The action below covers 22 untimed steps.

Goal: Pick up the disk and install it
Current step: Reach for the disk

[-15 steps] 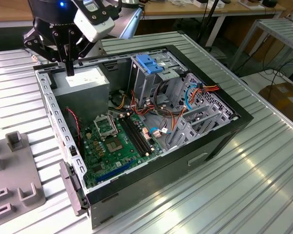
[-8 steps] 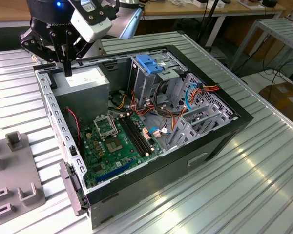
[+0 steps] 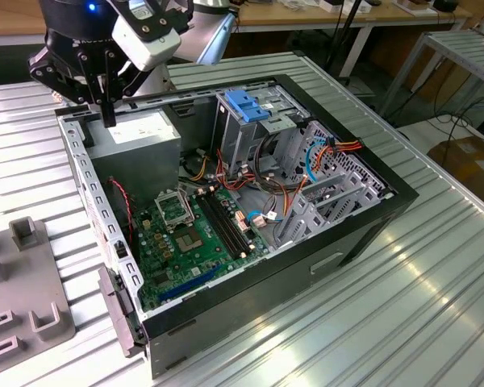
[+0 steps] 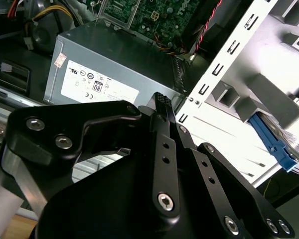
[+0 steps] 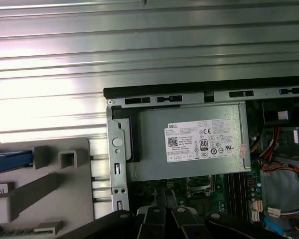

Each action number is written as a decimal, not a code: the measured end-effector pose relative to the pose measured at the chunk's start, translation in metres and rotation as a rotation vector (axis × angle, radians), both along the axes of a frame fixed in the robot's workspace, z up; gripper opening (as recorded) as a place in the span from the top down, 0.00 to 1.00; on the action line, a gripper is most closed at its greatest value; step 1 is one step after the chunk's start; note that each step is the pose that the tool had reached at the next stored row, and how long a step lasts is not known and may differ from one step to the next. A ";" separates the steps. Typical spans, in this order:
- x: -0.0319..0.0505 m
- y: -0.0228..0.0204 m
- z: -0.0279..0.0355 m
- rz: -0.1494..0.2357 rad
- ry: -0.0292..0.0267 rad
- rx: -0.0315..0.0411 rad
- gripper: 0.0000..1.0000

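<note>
Findings:

- **Gripper.** The gripper (image 3: pixel 106 119) hangs over the open computer case (image 3: pixel 403 197), at the corner where the power-supply box (image 3: pixel 137 133) sits. Its black fingers (image 4: pixel 162 102) are drawn together with nothing between them. Whether the tips touch the box or the case wall cannot be determined.
- **Disk.** The disk (image 5: pixel 7 159) is outside the case, seated in a grey fixture (image 5: pixel 65 189) on the ribbed metal table (image 3: pixel 403 306). It appears at the frame's edge in both wrist views, mostly as a blue rail. The gripper is well apart from it.
- **Fixture.** In the exterior view the fixture lies beside the case, towards the exterior view's left.
- **Case interior.** The green motherboard (image 3: pixel 194 234) lies on the floor of the case. A metal drive cage (image 3: pixel 242 137) with a blue latch (image 3: pixel 246 105) on top stands on the same side of the case as the power-supply box. Orange, red and blue cables run near the cage.
</note>
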State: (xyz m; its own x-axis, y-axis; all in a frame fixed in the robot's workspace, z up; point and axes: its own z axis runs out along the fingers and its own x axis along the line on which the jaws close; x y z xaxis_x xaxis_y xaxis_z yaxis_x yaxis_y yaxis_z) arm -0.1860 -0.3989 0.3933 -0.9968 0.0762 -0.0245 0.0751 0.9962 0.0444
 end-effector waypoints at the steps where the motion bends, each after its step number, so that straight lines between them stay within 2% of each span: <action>1: -0.0004 0.0000 0.0000 0.000 0.0000 0.0000 0.90; 22: -0.0121 0.0000 0.0000 0.000 0.0000 0.0000 0.90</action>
